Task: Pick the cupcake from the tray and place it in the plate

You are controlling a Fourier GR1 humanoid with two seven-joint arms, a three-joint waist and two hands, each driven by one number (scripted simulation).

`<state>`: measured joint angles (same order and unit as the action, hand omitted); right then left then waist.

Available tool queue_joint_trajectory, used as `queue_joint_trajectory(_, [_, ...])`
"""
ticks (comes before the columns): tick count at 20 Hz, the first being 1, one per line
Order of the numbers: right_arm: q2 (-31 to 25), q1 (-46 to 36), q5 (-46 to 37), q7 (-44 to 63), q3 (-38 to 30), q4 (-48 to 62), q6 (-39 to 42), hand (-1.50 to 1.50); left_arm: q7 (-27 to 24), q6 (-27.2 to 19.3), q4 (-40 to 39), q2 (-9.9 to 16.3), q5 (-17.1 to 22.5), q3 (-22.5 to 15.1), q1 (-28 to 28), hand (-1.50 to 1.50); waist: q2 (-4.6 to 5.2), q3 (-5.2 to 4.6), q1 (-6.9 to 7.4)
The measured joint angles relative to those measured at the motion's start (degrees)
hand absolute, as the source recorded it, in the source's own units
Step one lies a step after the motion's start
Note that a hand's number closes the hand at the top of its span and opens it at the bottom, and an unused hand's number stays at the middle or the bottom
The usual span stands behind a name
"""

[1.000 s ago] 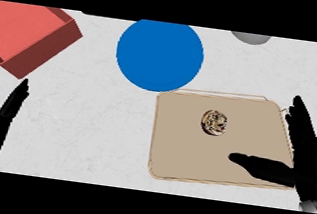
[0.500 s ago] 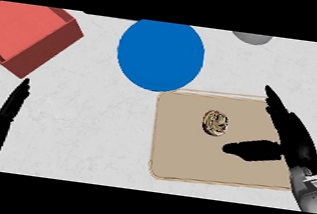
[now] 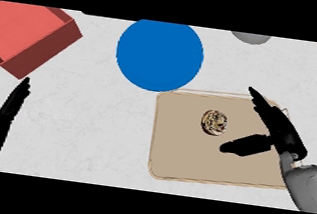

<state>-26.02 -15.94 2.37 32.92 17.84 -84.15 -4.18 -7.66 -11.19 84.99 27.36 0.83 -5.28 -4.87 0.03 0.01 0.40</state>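
No readable text, labels, brands, numbers or signs showing anywhere in the head view.
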Motion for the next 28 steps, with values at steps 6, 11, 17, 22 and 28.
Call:
queue_joint_trajectory(6, [4.1,-1.2,-2.4,-2.9,-1.7,5.0,4.6,-1.50,-0.2,1.6,-0.6,-1.6,-2.0,2.4,0.1,0.00,-0.01,0.00,-0.11])
queue_joint_trajectory(11, [7.6,-1.2,-5.7,-5.0,-2.2,9.0,6.6,-1.50,0.3,3.5,0.7,-2.6,-3.4,4.0,-0.9,0.00,-0.03,-0.01,-0.11])
queue_joint_trajectory(17, [11.7,-2.0,-10.0,-6.7,-4.1,13.3,7.9,-1.50,1.5,5.3,1.5,-4.8,-5.8,5.9,-0.5,0.00,-0.04,-0.01,-0.16])
queue_joint_trajectory(22, [14.2,-3.5,-13.0,-9.8,-6.3,17.9,8.6,1.50,1.7,6.9,3.2,-6.4,-7.2,7.5,-1.8,0.00,-0.29,-0.24,-0.23])
queue_joint_trajectory(28, [15.6,-3.0,-14.9,-16.4,-8.7,20.0,7.7,1.50,-0.1,8.4,1.2,-7.6,-8.5,9.0,-1.2,0.00,-0.45,-0.44,-0.40])
